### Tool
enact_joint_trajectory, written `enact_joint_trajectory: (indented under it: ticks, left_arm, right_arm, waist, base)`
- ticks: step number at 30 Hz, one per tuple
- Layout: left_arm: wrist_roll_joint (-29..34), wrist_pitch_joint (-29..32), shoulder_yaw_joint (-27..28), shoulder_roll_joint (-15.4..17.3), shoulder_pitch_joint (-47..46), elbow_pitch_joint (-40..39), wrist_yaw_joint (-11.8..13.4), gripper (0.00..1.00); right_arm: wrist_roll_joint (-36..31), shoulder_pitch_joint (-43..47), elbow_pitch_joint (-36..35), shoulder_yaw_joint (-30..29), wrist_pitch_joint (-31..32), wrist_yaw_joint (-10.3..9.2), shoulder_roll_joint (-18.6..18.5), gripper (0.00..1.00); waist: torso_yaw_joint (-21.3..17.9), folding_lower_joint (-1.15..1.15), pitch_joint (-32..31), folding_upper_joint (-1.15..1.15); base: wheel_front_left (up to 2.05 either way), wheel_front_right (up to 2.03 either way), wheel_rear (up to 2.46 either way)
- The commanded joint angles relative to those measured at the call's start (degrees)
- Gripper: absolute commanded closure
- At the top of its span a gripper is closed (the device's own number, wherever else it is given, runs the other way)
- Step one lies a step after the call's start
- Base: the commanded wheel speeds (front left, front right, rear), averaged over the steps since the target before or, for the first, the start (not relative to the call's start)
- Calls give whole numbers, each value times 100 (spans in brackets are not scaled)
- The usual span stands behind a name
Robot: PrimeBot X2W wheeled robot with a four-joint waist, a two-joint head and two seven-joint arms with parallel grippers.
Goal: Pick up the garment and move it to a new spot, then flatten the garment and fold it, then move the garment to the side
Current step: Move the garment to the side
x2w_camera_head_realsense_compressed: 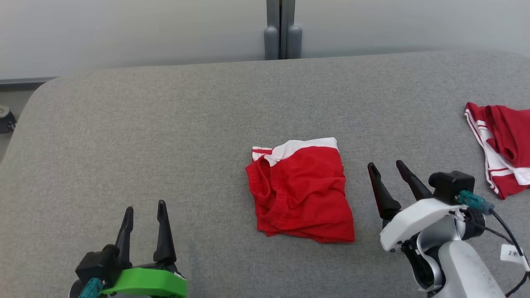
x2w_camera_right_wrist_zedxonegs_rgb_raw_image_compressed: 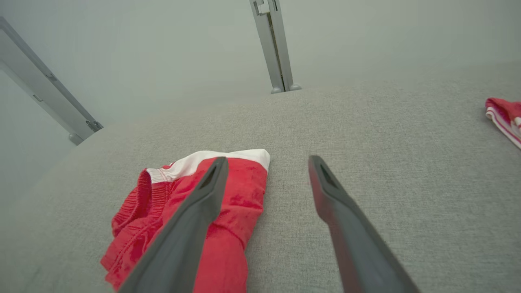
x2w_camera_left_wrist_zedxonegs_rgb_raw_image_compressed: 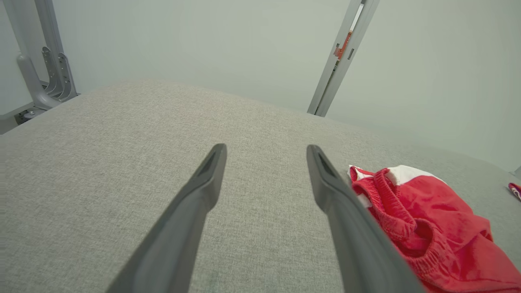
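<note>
Both pincers spread wide, empty, touching nothing. Right pincer hovers low over the table; left pincer sits nearer the robot.

Garment lies between them: just to the left of the right pincer, well off to the right of the left one. In the right wrist view its edge sits under the left finger.

Risks, as judged:
- Pinching only the top layer means the fold opens on lift. The layers are loose and nothing holds them together.
- Dragging it across the rough grey cloth could let the bottom layer catch and the bundle skew.
- A one-sided grab would let the far half droop and unfold.
- A second red-and-white piece lies farther out to the right of the right pincer. It is an easy wrong target, or the drop could land on it.

Garment look: red shorts with a white band along the far edge and a gathered elastic waist on the left side. Folded into a rough rectangle, so it looks like the fold is done and the move aside is left. Near edge rumpled, layers not flush. Soft and floppy, probably.
</note>
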Motion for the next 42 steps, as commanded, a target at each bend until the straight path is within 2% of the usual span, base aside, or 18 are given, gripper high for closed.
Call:
enact_joint_trajectory:
  ticks: [1,9,15,21,22,23,24,25,26,33,42]
  left_arm:
    - [29,-16,15,4,-119,-10,8,0]
    - [-103,-16,-126,-12,-267,19,14,0]
    - [-215,-16,-245,-11,-314,3,111,0]
    - [-231,-16,-227,-11,-346,-15,138,0]
    - [-226,-16,-218,-11,-349,-21,135,0]
    - [-217,-16,-213,-11,-350,-29,141,0]
    - [-197,-16,-209,-11,-351,-39,145,0]
    - [-178,-16,-209,-11,-355,-48,143,0]
    - [-154,-16,-218,-12,-360,-56,135,0]
    - [-7,-16,-227,-11,-388,-103,77,0]
    - [219,-16,-302,-9,-519,-88,-73,0]
  right_arm:
    - [37,-135,-71,-19,304,-2,-91,0]
    - [133,-532,195,-152,1926,-1,-253,0]
    - [204,-669,633,-301,2592,-1,-306,0]
    - [376,-795,1038,-275,2719,-2,-276,0]
    - [384,-824,1104,-245,2696,-2,-263,11]
    - [385,-835,1159,-212,2673,-2,-254,53]
    - [387,-861,1219,-170,2655,-2,-243,71]
    - [387,-892,1251,-124,2621,-2,-238,84]
    - [383,-927,1278,-77,2550,-2,-236,100]
    - [385,-1166,1333,102,2101,-3,-431,100]
    - [365,-1230,1027,164,1781,-4,-937,100]
  waist:
    - [150,0,139,0]
    - [604,0,347,0]
    - [956,0,460,0]
    - [1119,0,511,0]
    - [1121,0,515,0]
    - [1116,0,517,0]
    - [1098,0,521,0]
    - [1075,0,525,0]
    - [1040,0,532,0]
    - [561,0,594,0]
    - [-662,0,753,0]
  base:
    - [0,0,0]
    - [0,0,0]
    - [0,0,0]
    - [0,0,0]
    - [0,0,0]
    - [0,0,0]
    - [0,0,0]
    - [0,0,0]
    - [0,0,0]
    - [0,0,0]
    - [0,0,0]
